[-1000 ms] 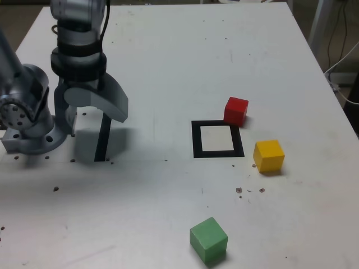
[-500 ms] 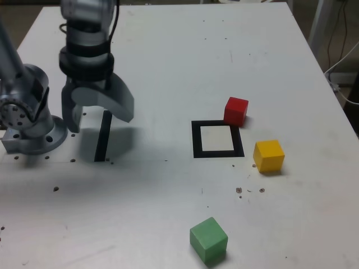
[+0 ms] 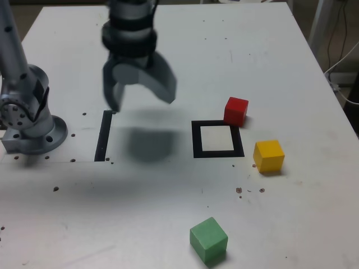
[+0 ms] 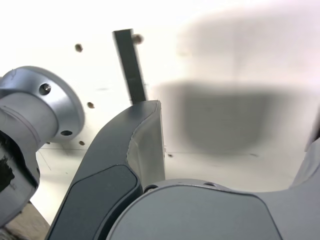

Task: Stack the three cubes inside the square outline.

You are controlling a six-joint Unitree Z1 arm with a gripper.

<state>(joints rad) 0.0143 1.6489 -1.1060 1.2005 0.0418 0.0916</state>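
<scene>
A: Where are the cubes sitting?
B: The matte red cube (image 3: 236, 111) is touching the thick black square outline's (image 3: 217, 139) upper-right corner; the yellow cube (image 3: 268, 155) is sitting right of it, the green cube (image 3: 208, 240) at lower centre.
A: And the tool?
B: The smooth grey gripper (image 3: 139, 87) is hanging spread wide, grasping nothing, upper left above the white table (image 3: 168, 185).

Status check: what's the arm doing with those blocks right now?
Tool open, empty, above the table. Red cube, yellow cube, green cube all outside the square outline. Nothing in the way.

Scuffed white table (image 3: 235, 33), cables (image 3: 342, 50) beyond its edge
</scene>
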